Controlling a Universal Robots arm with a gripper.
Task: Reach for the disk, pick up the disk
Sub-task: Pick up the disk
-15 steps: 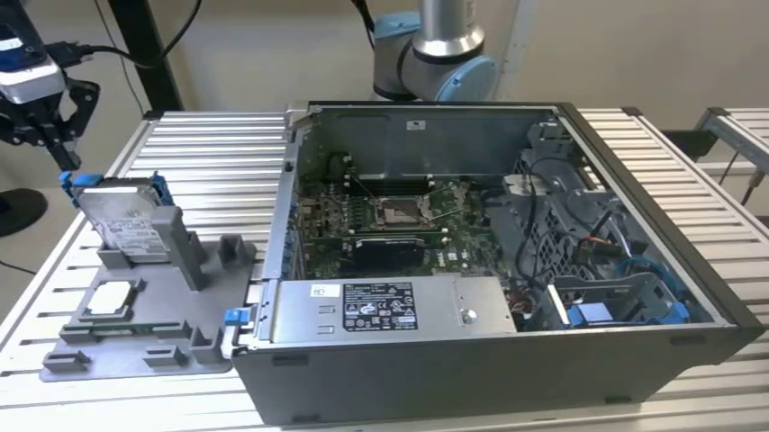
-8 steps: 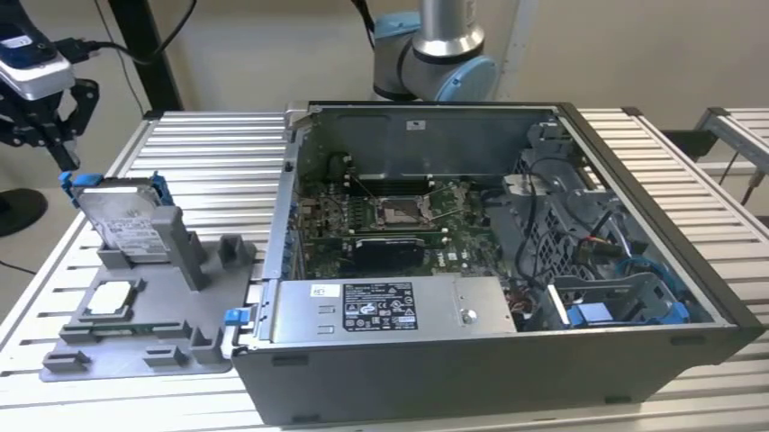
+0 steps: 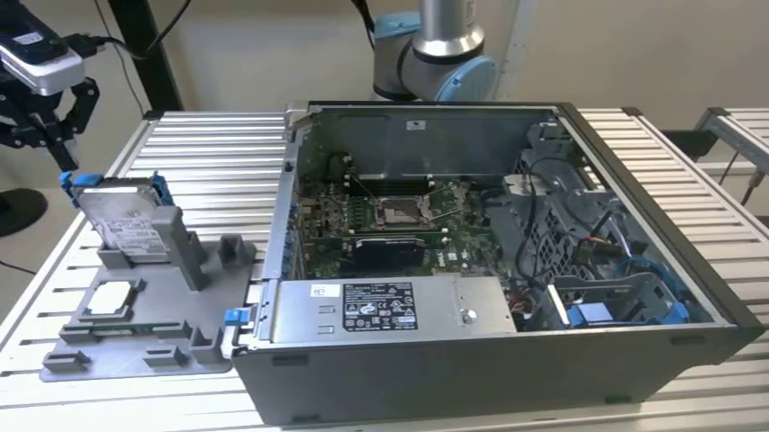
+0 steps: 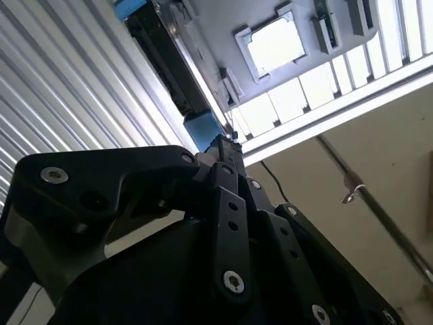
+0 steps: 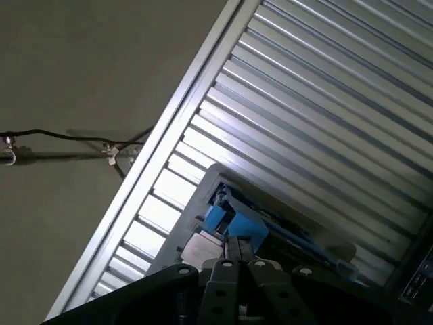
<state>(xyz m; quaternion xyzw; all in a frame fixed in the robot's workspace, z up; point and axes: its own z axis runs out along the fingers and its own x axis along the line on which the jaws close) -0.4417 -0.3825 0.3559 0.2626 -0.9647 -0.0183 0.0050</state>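
Exterior view: pincer [image 3: 67,162], tips together, hangs at the top far corner of the propped-up disk [image 3: 121,225]; disk's long axis runs down-near.

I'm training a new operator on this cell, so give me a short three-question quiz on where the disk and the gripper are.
1. True or false: the disk lies flat inside the case.
2. Pick one: the gripper is nearest to A) the disk's upper blue corner, B) the disk's bottom edge, C) the case.
3. Fill in: the disk stands upright in a grey ____, at the exterior view's left of the case.

Key: 1 false; 2 A; 3 holder.
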